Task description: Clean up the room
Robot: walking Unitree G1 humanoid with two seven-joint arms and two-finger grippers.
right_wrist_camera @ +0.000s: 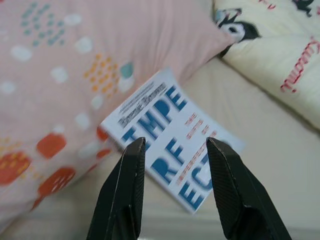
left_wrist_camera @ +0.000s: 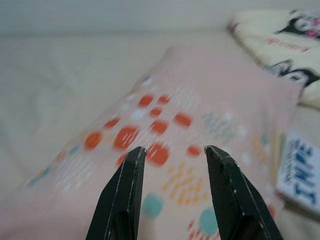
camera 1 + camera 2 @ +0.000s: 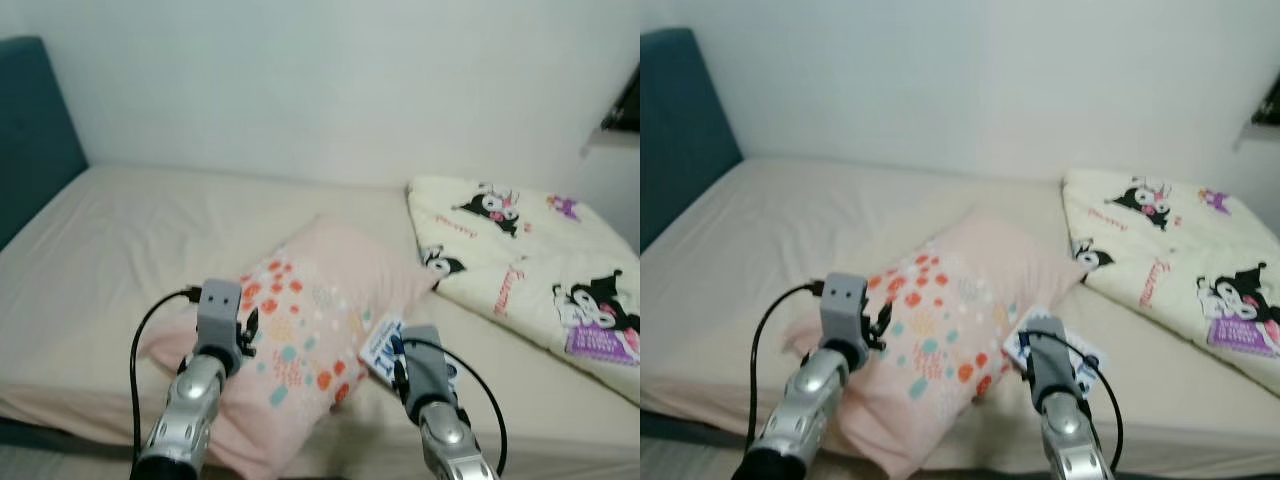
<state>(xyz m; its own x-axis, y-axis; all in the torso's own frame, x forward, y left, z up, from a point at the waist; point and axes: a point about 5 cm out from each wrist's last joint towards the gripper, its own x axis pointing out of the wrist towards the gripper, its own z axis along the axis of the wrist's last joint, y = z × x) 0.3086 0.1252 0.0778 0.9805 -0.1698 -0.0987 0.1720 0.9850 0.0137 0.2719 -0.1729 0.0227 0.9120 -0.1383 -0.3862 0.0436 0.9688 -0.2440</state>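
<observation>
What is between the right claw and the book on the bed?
Nothing visible. The right claw is open and hangs just over the book, which lies on the bed sheet. The pink pillow lies beside the book and seems to overlap one edge, not the part under the claw.

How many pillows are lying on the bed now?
1: the pink pillow lies near the bed's front edge, left of the folded blanket. Others may be hidden.

I am looking at one bed (image 3: 120,250) at the frame's centre, carrying one pink pillow (image 3: 320,310), one book (image 1: 175,135) at lower middle, and one folded cartoon blanket (image 3: 540,270) at right. My two pincers are showing below.
</observation>
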